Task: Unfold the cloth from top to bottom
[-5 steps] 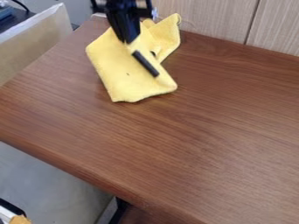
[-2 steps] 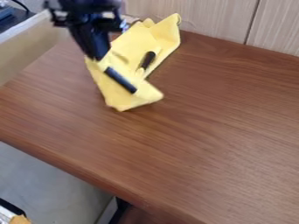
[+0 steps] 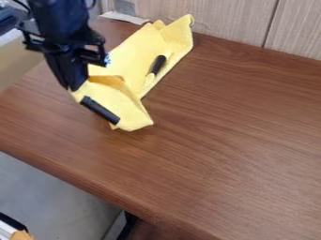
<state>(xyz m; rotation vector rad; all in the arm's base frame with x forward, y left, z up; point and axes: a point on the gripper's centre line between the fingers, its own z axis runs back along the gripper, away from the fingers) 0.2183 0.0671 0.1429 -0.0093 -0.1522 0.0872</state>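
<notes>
Across the table [image 3: 219, 140], the creased yellow cloth [image 3: 133, 52] runs lengthwise upper right to lower left, edge pinched in the gripper [image 3: 75, 89].

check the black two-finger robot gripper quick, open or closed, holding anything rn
Gripper: closed, holding the yellow fabric cloth by a part of its left edge.

One gripper [image 3: 74, 88], one cloth [image 3: 132, 54], two dark strips [image 3: 100, 110], one table [image 3: 219, 122]

The arm [image 3: 59, 21] is black, thick and rounded above the long, tapering black jaws; directly over them sits an angular black bracket [image 3: 94, 52] beside a small blue-and-white patch [image 3: 107, 60].
</notes>
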